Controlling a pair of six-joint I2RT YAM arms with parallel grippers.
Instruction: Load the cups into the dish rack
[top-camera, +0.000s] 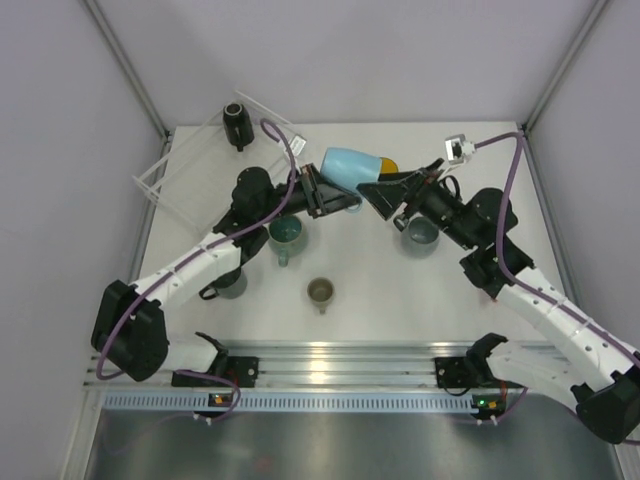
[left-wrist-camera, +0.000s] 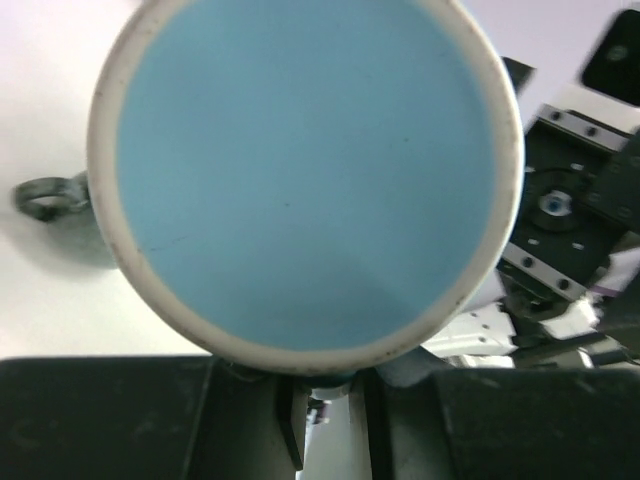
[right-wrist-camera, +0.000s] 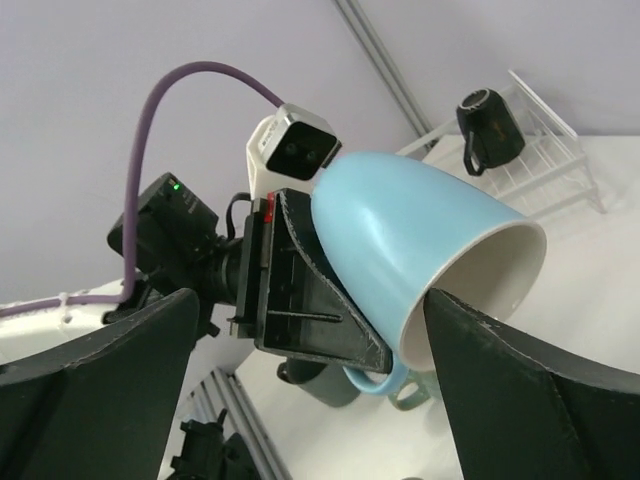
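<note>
While the left jaws pinch the light blue cup above the surface, the right jaws stand spread near its rim.

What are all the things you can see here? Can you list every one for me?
light blue cup: 1, light blue, up in the air over the table
black cup: 1, black, on the dish rack
yellow cup: 1, yellow, mostly hidden behind the light blue cup
teal cup: 1, teal, on the table by the left arm
grey-blue cup: 1, grey-blue, on the table by the right arm
olive cup: 1, olive, near middle of the table
dark cup: 1, dark greyish, partly under the left arm
dish rack: 1, clear, far left corner
table: 1, white
left gripper: 1, black, shut on the light blue cup
right gripper: 1, black, open at the cup's mouth
</note>
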